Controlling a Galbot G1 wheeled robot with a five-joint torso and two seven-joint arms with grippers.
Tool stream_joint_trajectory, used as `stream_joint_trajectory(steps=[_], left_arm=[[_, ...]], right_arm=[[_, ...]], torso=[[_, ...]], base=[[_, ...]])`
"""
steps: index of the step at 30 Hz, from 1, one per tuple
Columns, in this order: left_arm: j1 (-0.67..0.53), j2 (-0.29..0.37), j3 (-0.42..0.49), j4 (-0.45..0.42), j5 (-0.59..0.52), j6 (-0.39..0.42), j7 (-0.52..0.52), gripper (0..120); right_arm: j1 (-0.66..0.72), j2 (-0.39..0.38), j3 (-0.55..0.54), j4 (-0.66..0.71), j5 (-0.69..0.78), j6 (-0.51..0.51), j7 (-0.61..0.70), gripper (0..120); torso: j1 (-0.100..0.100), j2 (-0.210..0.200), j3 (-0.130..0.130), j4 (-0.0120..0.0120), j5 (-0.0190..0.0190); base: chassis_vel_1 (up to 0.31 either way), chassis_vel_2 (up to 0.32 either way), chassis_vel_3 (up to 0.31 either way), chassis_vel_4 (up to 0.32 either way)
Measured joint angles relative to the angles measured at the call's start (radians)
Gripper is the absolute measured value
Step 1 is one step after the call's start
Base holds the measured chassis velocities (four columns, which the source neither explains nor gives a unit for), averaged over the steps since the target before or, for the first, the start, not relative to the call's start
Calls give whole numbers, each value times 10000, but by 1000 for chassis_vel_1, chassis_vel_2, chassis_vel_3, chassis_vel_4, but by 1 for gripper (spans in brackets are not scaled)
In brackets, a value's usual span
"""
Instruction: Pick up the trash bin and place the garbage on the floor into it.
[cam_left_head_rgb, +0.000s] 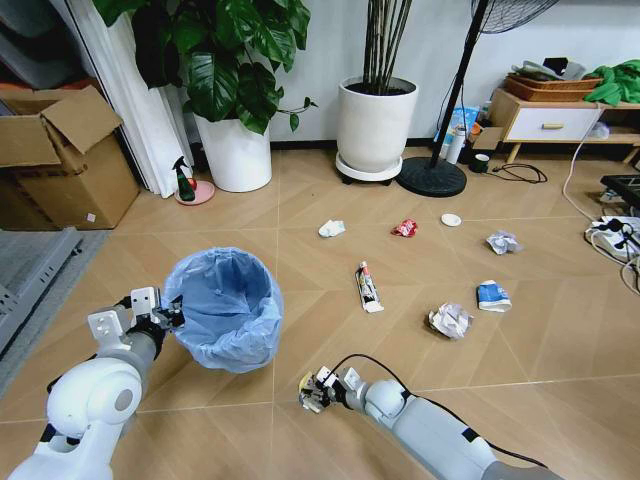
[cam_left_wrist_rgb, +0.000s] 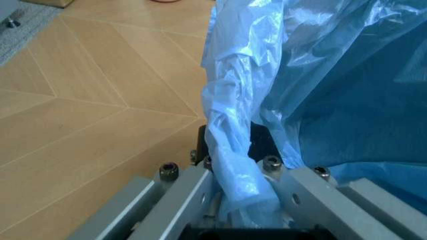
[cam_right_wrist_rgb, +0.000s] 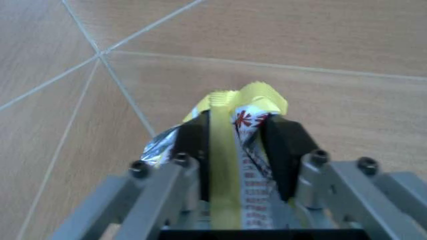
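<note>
The trash bin, lined with a crinkly light blue bag, hangs tilted at the left, and my left gripper is shut on its rim. To the right of the bin, low over the floor, my right gripper is closing on a yellow-white wrapper. More garbage lies beyond: a white tube, crumpled paper balls, a red wrapper, a blue-white packet and a small white disc.
Two large white plant pots and a fan base stand at the back. A green spray bottle stands by the left pot. A cardboard box is far left; cables and a power strip lie far right.
</note>
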Motion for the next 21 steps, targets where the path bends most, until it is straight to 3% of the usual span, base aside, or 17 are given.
stream_joint_trajectory(steps=[2,5,7,18,21], left_arm=[[-4,1,2,0,0,0,0,0],[-50,9,19,28,-5,4,-3,0],[-61,11,29,35,-6,6,-3,0],[-87,20,38,77,-8,36,5,0],[-128,40,53,112,-14,41,16,0]], right_arm=[[-3,0,3,-2,-2,0,0,23],[-76,-28,27,15,-10,4,3,4],[-111,-41,49,37,-17,4,2,0],[-636,-202,810,907,530,-358,646,0],[-729,-363,1666,1779,745,-363,809,0]], torso=[[0,0,0,0,0],[0,0,2,2,3],[0,0,2,3,3],[6,-10,13,7,-2],[7,-10,11,3,4]], base=[[0,0,0,0],[0,0,0,0],[0,0,0,0],[0,0,0,0],[0,0,0,0]])
